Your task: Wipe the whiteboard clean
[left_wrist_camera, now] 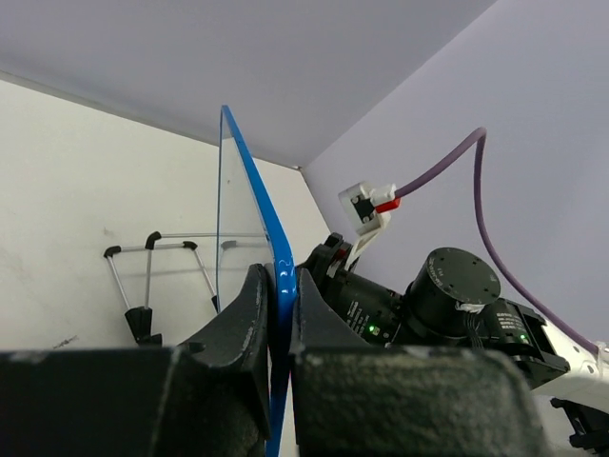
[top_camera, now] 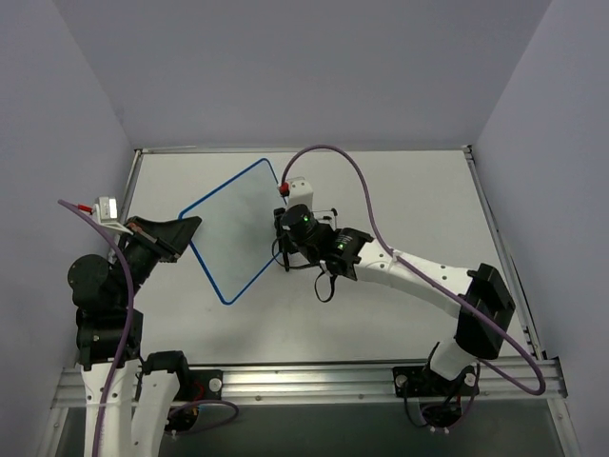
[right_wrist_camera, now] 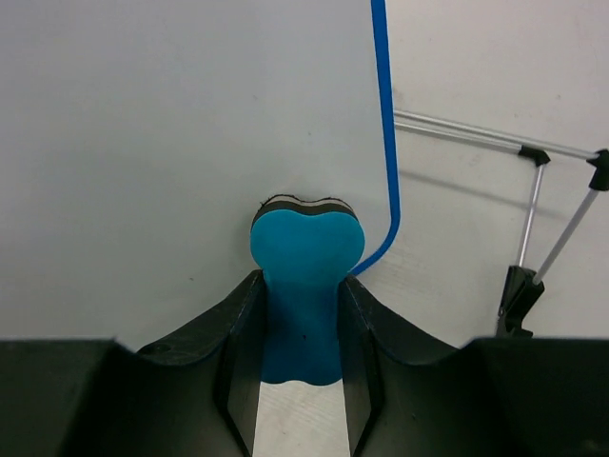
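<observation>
- Left gripper (left_wrist_camera: 281, 282): clamped on the whiteboard (top_camera: 236, 230) at its blue frame edge, holding it tilted.
- Right gripper (right_wrist_camera: 300, 286): pinching the blue eraser (right_wrist_camera: 306, 249), which is set against the whiteboard face; arm stretched leftward.
- Wire stand (right_wrist_camera: 515, 293): beside the whiteboard, on the white table (top_camera: 428, 190).
- Grey walls (top_camera: 304, 67): beyond the whiteboard.

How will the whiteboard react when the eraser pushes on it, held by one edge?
The whiteboard looks thin and stiff: probably light, unlikely to bend. Clamped at one edge only by the left fingers, it may pivot or slip under pressure. The eraser bulges where squeezed, so probably soft.
</observation>
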